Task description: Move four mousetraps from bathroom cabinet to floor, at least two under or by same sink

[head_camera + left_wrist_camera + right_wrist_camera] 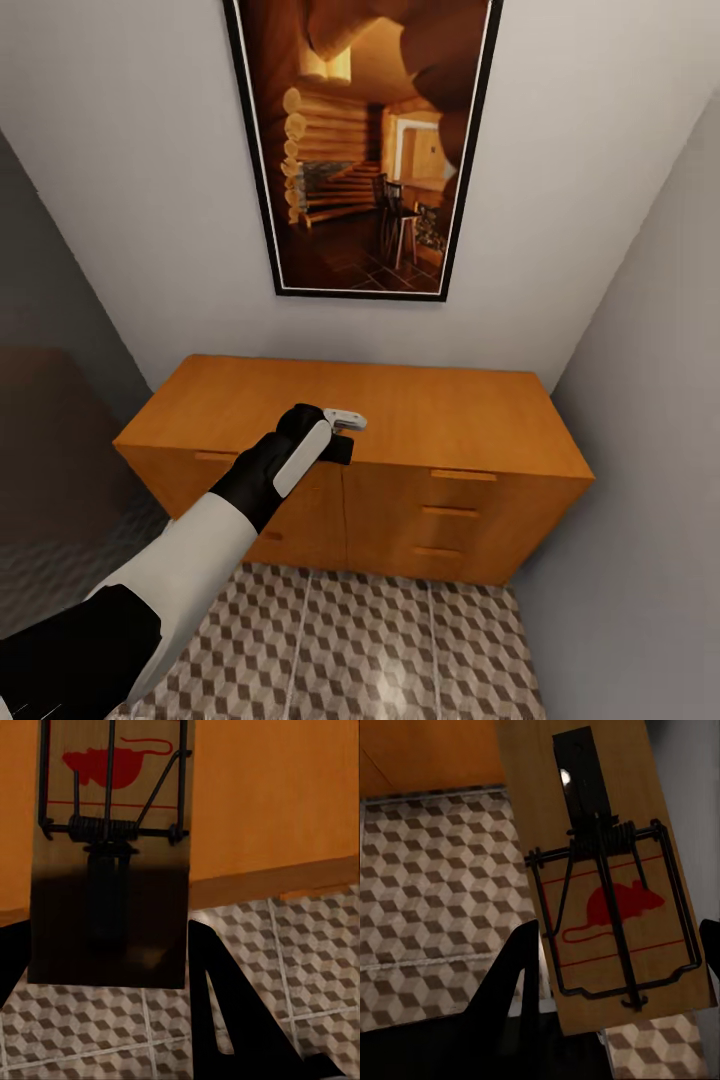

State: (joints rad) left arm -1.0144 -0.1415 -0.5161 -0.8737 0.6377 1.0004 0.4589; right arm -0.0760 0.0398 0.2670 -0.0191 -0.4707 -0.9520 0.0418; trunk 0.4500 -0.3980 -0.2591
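Orange-brown wood is your landmark: the cabinet [420, 430] stands against the white wall under a framed picture of a log cabin interior [365, 140], with its flat top bare and its front halves shut. Left of the cabinet, your left arm reaches up from the lower corner of the head view, and the left gripper [340, 432] hangs just over the cabinet's front edge, near the middle of its width.

From the left wrist camera you see a mousetrap [112, 855] standing between the black fingers [225, 1012], one finger dark at each side of the board. The jaws are clenched on it. Its board faces the camera, the coiled spring and wire bar across the middle, the red mouse print at the far end. Behind it lies the cabinet front, and below that the bathroom floor [300, 945] with its cube-pattern tiles.

Right of that, the right wrist camera shows a second mousetrap [607, 892] held between that gripper's fingers [521, 967]. One black finger rises beside the board's near edge and a sliver of the other shows at its far edge, so the right gripper [615, 960] is grasping this trap too. The board tilts, the black plate toward the far end, the red mouse under the wire frame. Tiles spread beneath it, and a strip of the cabinet shows beyond.
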